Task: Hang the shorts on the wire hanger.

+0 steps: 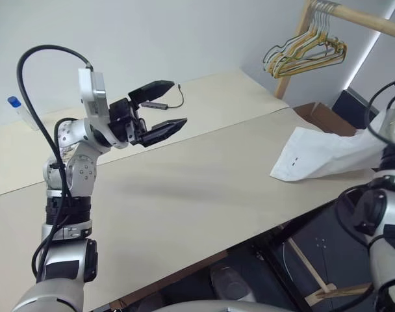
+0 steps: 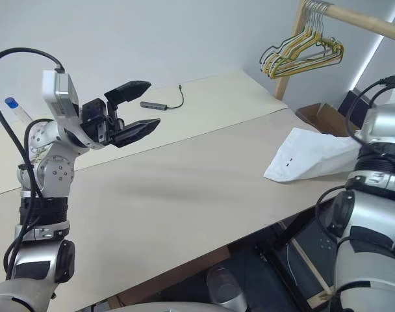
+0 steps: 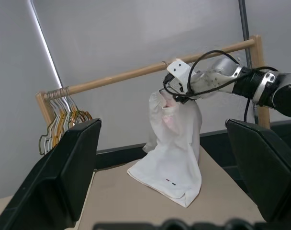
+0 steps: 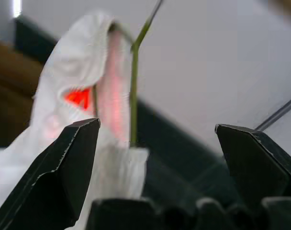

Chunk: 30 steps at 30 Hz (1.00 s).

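Note:
The white shorts (image 1: pixel 314 153) hang at the far right of the table, upper part lifted, lower hem resting on the tabletop. A thin olive-green wire of the wire hanger (image 4: pixel 134 86) runs up through their gathered top; its hook is over the rack's wooden rod. My right gripper (image 4: pixel 156 124) is open just in front of the shorts' top with nothing between its fingers; in the left wrist view the right gripper (image 3: pixel 170 93) is beside the top of the fabric. My left gripper (image 1: pixel 178 103) is open and empty, held up over the left of the table, pointing at the shorts.
Several yellow and green hangers (image 1: pixel 308 55) are bunched on a wooden rack (image 1: pixel 366 23) at the back right. A cardboard box (image 1: pixel 324 117) stands past the table's right end. A small hub with its cable (image 2: pixel 160 104) and a blue-capped marker (image 1: pixel 19 110) lie on the beige table (image 1: pixel 204 188).

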Available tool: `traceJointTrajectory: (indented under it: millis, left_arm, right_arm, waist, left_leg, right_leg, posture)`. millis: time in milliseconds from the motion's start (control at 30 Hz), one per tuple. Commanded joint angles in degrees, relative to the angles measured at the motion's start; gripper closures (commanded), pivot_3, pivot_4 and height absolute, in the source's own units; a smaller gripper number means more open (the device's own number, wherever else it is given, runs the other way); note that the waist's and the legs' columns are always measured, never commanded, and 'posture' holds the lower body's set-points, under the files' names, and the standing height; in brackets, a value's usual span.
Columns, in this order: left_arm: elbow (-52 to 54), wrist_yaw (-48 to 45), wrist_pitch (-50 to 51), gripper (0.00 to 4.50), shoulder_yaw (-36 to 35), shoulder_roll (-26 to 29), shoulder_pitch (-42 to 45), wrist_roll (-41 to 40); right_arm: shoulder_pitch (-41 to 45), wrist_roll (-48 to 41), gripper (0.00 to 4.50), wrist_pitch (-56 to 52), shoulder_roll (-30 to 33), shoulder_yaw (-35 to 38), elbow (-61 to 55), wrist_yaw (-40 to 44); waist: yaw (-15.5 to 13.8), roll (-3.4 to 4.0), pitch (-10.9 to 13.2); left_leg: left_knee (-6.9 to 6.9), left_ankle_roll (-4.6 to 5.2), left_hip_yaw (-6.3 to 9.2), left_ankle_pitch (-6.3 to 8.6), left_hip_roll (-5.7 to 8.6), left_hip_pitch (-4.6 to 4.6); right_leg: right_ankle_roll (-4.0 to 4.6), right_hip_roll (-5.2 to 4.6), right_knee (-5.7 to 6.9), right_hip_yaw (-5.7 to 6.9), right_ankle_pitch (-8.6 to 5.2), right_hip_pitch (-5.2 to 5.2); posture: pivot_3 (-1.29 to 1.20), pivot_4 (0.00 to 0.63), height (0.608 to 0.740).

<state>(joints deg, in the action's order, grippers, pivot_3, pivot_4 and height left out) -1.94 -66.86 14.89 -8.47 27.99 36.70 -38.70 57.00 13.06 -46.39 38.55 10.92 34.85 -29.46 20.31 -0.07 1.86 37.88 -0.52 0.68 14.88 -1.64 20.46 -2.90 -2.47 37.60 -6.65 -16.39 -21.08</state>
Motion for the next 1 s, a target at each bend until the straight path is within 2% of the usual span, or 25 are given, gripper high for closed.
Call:
traceJointTrajectory:
  millis: [33,167,333,433,567,700,833,933,1000]
  left_arm:
    - [1.35,0.68,-0.58,0.0,-1.21,0.03,0.56,-0.75]
    - [1.75,2.09,-1.62,0.0,-2.03,1.08,-1.08,1.02]
    - [3.93,6.67,-0.28,0.0,-3.39,3.38,-4.62,2.76]
    - [6.16,8.08,1.0,0.0,-4.34,4.93,-7.95,2.45]
    - [10.14,10.67,1.66,0.0,-5.16,6.47,-12.4,2.77]
    - [13.36,12.81,2.44,0.0,-5.93,7.53,-16.58,2.99]
    - [15.41,15.3,2.79,0.0,-6.4,7.55,-20.32,3.48]
    - [16.98,16.34,2.81,0.0,-6.09,8.12,-24.05,4.83]
    - [18.23,16.44,2.14,0.0,-5.45,8.39,-26.45,6.18]
  right_arm:
    - [-0.46,5.51,0.02,4.63,-1.57,-5.33,-7.27,-2.39]
    - [-2.49,12.09,0.02,10.93,-4.51,-14.15,-12.7,-1.68]
    - [-3.54,13.55,0.02,16.53,-8.09,-18.95,-15.05,3.56]
    - [-5.74,14.51,0.02,21.36,-9.37,-21.68,-16.38,6.66]
    - [-9.55,13.51,0.02,25.5,-11.5,-22.9,-19.69,11.41]
    - [-14.23,9.12,0.02,26.7,-12.14,-23.81,-24.54,24.64]
    - [-17.37,0.09,0.02,25.93,-12.95,-21.05,-27.78,37.87]
    - [-21.25,-6.88,0.02,26.33,-10.58,-21.69,-31.78,51.62]
    - [-24.06,-7.5,0.02,26.25,-8.18,-23.91,-34.34,57.84]
  waist:
    - [0.03,0.0,0.0]
    - [0.0,0.0,0.0]
    - [-1.16,-0.12,0.07]
    - [-2.9,-0.25,0.1]
    - [-6.36,-0.39,0.17]
    - [-10.39,-0.53,0.25]
    - [-14.05,-0.67,0.33]
    - [-16.34,-0.81,0.39]
    - [-17.85,-0.84,0.41]
  left_leg:
    - [0.0,0.0,-0.03,0.0,0.0,-0.02]
    - [-0.02,0.0,-0.04,0.0,-0.01,-0.17]
    - [-0.04,0.0,0.27,0.0,-0.01,-0.23]
    - [-0.04,0.0,0.41,0.01,0.0,-0.25]
    - [-0.04,0.0,0.56,0.01,0.03,-0.11]
    - [-0.04,0.0,0.59,0.01,0.04,-0.09]
    - [-0.04,0.0,0.58,0.01,0.03,-0.1]
    - [-0.04,-0.01,0.57,0.01,0.02,-0.08]
    - [-0.04,-0.01,0.53,0.01,0.02,-0.05]
  right_leg:
    - [-0.05,0.0,0.01,-0.05,-0.02,0.0]
    - [-0.31,0.02,0.02,-0.14,-0.13,0.01]
    - [-0.34,0.01,0.02,-0.19,-0.13,0.0]
    - [0.0,0.01,-0.03,-0.11,0.1,-0.04]
    - [0.0,0.01,-0.07,-0.09,0.1,-0.14]
    - [0.01,0.02,-0.05,-0.06,0.1,-0.18]
    - [0.02,0.02,-0.08,-0.01,0.1,-0.18]
    - [0.05,0.02,-0.08,0.1,0.12,-0.2]
    - [0.06,0.02,-0.11,0.14,0.11,-0.21]
  posture:
    - [-0.23,0.0,0.74]
    - [-0.18,0.0,0.74]
    - [-0.14,0.0,0.74]
    - [-0.07,0.0,0.74]
    - [-0.01,0.0,0.74]
    - [0.05,0.0,0.74]
    - [0.1,0.0,0.74]
    - [0.12,0.0,0.74]
    - [0.15,0.0,0.74]
